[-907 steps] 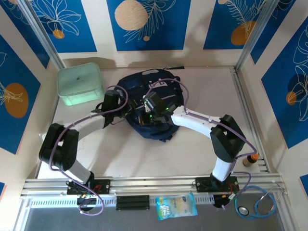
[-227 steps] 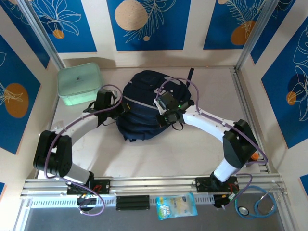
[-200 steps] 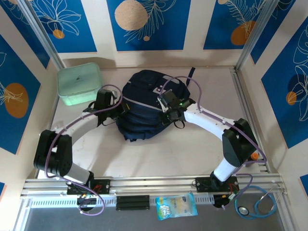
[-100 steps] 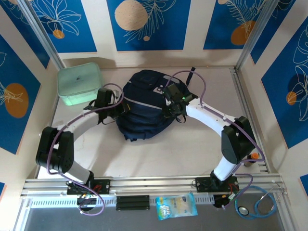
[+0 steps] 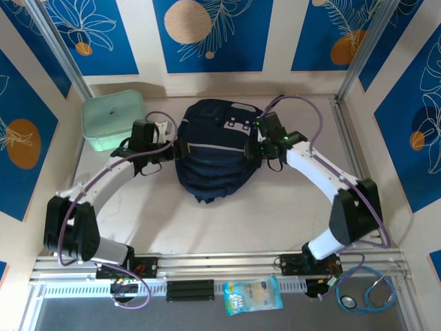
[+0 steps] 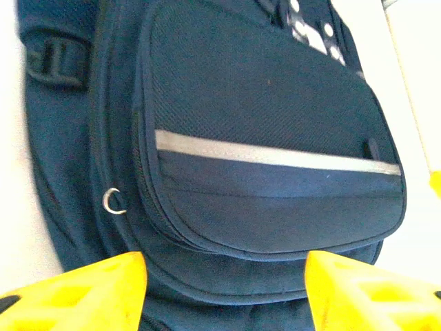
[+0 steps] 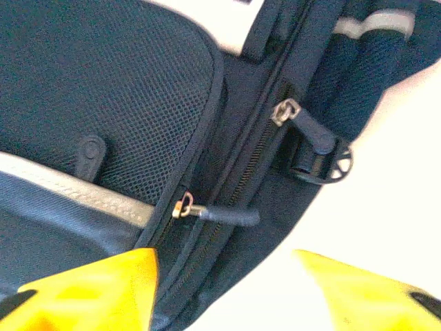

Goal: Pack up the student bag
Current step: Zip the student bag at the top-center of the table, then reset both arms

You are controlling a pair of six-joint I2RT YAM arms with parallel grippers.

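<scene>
The student bag is lying midway across the counter, front pocket up. The left claw and right claw are flanking it, both spread open and gripping nothing. Its side zip is probably closed, though blurred.

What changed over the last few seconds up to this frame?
The left gripper and right gripper let go of the backpack, opened, and drew back to its sides. The backpack turned slightly and now lies straighter. The green box, snack packet and stethoscope stayed put.
</scene>
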